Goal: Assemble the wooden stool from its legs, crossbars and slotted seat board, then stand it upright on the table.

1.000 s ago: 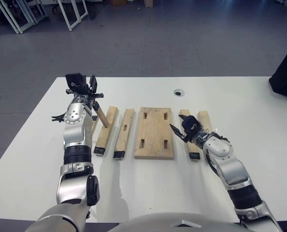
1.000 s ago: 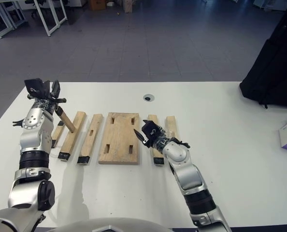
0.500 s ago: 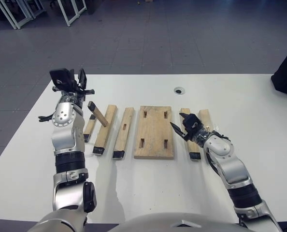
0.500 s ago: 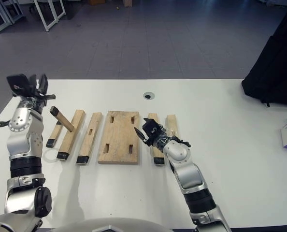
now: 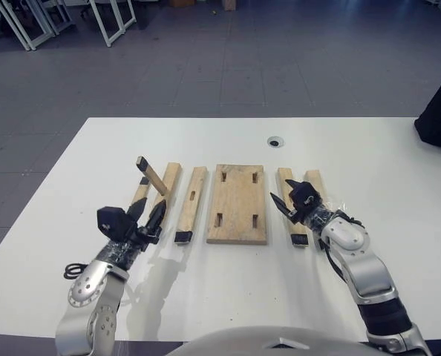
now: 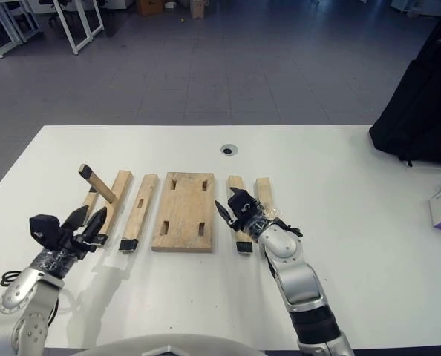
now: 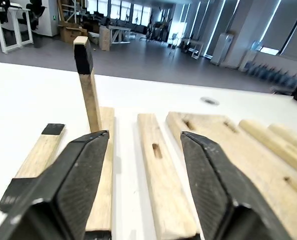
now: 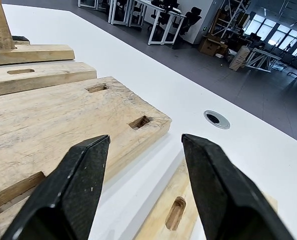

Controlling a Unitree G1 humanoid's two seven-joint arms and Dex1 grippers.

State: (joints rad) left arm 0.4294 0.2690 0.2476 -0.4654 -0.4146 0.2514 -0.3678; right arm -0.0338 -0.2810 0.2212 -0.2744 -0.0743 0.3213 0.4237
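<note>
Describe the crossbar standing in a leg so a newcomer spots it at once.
Start at the slotted seat board in the middle of the row of parts. The second leg to its left carries the crossbar. It alone stands up, tilted, dark-capped on top; every other piece lies flat.

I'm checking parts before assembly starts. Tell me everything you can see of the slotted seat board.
The seat board is a flat rectangular slab of pale, rough-grained wood with four small rectangular slots, two toward each end. It lies flat on the white table in the middle of the row of wooden pieces, apart from its neighbours. Nothing grips it; the open right gripper hovers just beside its right edge.
</note>
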